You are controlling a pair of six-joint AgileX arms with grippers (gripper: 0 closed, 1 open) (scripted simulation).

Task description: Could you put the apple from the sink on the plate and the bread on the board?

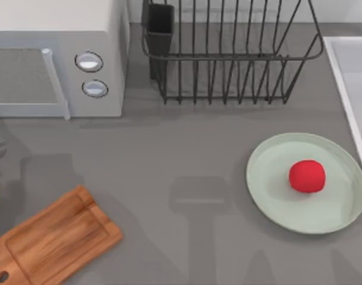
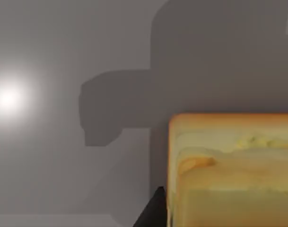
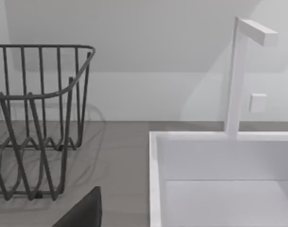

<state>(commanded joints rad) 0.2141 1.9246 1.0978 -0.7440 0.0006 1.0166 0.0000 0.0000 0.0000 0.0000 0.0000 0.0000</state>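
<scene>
Resting on the green plate (image 1: 270, 196) at table right: the round red apple (image 1: 307, 176). Bread (image 2: 231, 170), golden top, pale sides, fills the lower right of my left wrist view; gripper state: cannot tell. Board (image 1: 53, 240) lies bare, front left, on grey table (image 1: 181, 154). Sink (image 3: 219, 184) white.

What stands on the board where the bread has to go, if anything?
Nothing visible. In the top view the board lies bare at the table's lower left. The bread shows close before the left wrist camera. The apple is already on the plate.
</scene>
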